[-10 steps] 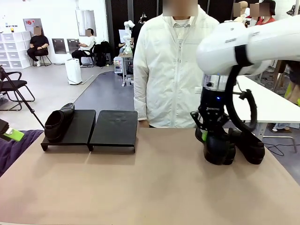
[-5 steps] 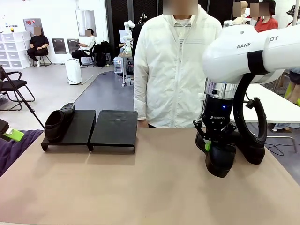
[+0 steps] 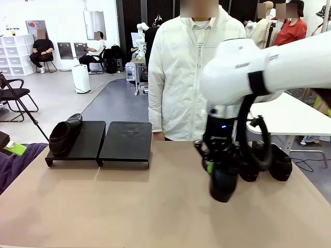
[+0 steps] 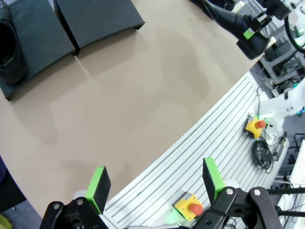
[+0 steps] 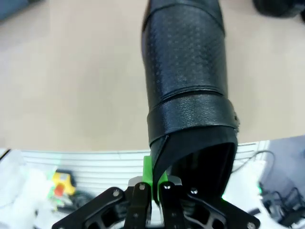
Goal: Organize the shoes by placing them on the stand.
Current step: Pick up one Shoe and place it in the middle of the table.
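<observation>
While the right hand [image 5: 154, 172] clamps one shoe [image 3: 223, 181] aloft, another shoe [image 3: 64, 137] sits on the stand [image 3: 126, 137] at ten o'clock, two shoes [image 3: 282, 165] at three; left hand [image 4: 155, 183] gapes empty.

Shoes, four black ones in play: first shoe [image 3: 62, 137], second shoe [image 3: 223, 184], third shoe [image 3: 249, 169], fourth shoe [image 3: 282, 164]. Third half hidden behind cable.

Stand [image 3: 125, 138], just one. Panels, two: left panel [image 3: 89, 135], right panel [image 3: 129, 132].

Grippers, two: left gripper [image 4: 155, 180], right gripper [image 3: 219, 164].

White arm [image 3: 269, 67] in front view, one.

People, four clear: person at table [image 3: 181, 77], seated person [image 3: 42, 49], second seated person [image 3: 96, 49], person in red [image 3: 292, 28] far right.

Yellow button boxes, two in left wrist view: near box [image 4: 190, 208], far box [image 4: 256, 125].
</observation>
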Robot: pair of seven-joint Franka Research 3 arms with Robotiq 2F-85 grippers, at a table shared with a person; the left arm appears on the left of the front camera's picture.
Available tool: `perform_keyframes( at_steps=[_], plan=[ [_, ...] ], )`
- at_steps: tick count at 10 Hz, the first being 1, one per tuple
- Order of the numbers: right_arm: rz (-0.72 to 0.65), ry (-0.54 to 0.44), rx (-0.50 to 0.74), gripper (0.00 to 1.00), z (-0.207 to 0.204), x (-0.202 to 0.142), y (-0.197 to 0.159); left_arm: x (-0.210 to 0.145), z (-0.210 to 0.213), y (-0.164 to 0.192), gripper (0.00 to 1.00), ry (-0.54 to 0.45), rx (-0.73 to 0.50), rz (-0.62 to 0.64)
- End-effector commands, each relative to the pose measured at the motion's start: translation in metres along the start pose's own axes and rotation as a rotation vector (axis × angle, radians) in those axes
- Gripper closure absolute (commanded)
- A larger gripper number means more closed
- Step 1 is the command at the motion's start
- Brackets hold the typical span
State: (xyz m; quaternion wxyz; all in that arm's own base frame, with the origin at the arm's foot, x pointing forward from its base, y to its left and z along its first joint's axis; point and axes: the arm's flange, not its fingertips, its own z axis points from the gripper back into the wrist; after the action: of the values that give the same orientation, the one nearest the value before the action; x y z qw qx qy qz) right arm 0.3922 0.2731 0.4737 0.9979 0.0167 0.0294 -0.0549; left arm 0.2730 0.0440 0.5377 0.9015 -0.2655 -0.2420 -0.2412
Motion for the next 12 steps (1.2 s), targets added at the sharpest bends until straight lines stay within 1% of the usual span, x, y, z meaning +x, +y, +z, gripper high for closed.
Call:
perform_keyframes(
  at_steps=[1, 2, 3, 4, 6, 8, 10, 12],
  plan=[
    [-0.139, -0.078, -0.089, 1.00, -0.007, -0.004, 0.058, 0.000, 0.002, 0.001, 0.00, 0.008, -0.002, 0.004],
    [-0.182, -0.076, -0.078, 1.00, -0.016, -0.008, 0.079, 0.000, 0.002, 0.001, 0.00, 0.008, -0.002, 0.004],
    [-0.227, -0.050, -0.057, 1.00, -0.025, -0.011, 0.098, 0.000, 0.002, 0.001, 0.00, 0.008, -0.002, 0.004],
    [-0.226, -0.034, -0.070, 1.00, -0.032, -0.014, 0.111, 0.000, 0.002, 0.001, 0.00, 0.008, -0.002, 0.004],
    [-0.054, -0.033, -0.071, 1.00, -0.049, -0.025, 0.133, 0.000, 0.002, 0.001, 0.00, 0.008, -0.002, 0.004],
    [0.096, -0.047, -0.079, 1.00, -0.072, -0.022, 0.145, 0.000, 0.002, 0.001, 0.00, 0.008, -0.002, 0.004],
    [0.124, -0.023, -0.102, 1.00, -0.088, -0.015, 0.152, 0.000, 0.002, 0.001, 0.00, 0.008, -0.002, 0.004],
    [0.121, -0.039, -0.090, 1.00, -0.096, -0.006, 0.156, 0.000, 0.002, 0.001, 0.00, 0.008, -0.002, 0.004]
  ],
)
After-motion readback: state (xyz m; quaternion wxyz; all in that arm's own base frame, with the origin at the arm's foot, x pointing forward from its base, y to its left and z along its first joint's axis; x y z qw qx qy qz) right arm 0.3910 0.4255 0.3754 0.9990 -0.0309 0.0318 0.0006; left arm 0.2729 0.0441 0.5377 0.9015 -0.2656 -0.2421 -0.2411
